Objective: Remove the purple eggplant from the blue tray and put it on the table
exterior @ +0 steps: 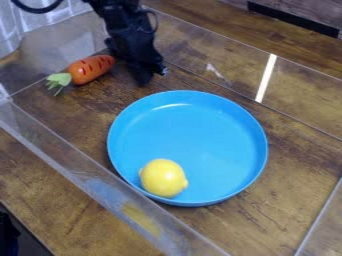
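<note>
The blue tray lies in the middle of the table, and inside it I see only a yellow lemon near its front rim. My black gripper points down at the table just behind the tray's far left rim, right of an orange carrot. Its fingers look pressed together. The purple eggplant does not show. I cannot tell whether anything dark sits between or under the fingers.
A clear plastic wall runs along the front left of the table and another pane stands at the back left. A bright light streak reflects off the wood to the right of the tray.
</note>
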`<state>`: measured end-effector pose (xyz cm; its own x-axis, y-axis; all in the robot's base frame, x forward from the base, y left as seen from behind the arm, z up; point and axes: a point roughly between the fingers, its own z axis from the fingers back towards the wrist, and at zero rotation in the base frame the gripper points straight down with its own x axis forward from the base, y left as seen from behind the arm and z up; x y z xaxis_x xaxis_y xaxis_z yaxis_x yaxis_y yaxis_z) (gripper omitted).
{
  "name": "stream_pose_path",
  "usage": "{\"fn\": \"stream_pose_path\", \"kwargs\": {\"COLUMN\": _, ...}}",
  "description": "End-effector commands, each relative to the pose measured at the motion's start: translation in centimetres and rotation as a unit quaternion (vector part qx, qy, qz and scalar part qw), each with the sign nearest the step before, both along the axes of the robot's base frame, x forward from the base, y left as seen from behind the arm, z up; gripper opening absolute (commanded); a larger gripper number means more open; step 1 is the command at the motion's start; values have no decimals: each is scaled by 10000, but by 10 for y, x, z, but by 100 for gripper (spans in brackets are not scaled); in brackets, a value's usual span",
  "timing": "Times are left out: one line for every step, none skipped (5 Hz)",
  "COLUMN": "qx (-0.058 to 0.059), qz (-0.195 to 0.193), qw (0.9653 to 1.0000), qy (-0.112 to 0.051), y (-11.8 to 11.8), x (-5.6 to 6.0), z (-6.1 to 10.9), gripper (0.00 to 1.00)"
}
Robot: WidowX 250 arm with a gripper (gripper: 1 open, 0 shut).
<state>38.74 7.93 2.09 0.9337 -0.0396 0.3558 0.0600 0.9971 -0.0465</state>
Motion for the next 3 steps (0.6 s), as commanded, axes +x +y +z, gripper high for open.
{"fn": "stream_pose_path", "kwargs": {"qx": 56, "qz": 178, "qw": 9998, "qy": -95, "y": 22, "x": -18, "z": 7, "gripper": 0}}
{"fn": "stream_pose_path", "kwargs": {"qx": 39, "qz": 302, "qw": 9995, "qy": -35, "y": 49, "x": -37, "z": 13, "gripper": 0}}
{"fn": "stream_pose_path", "kwargs": {"qx": 57, "qz": 417, "qw": 9991, "qy": 45, "y": 71, "x": -52, "z": 18, "gripper": 0}}
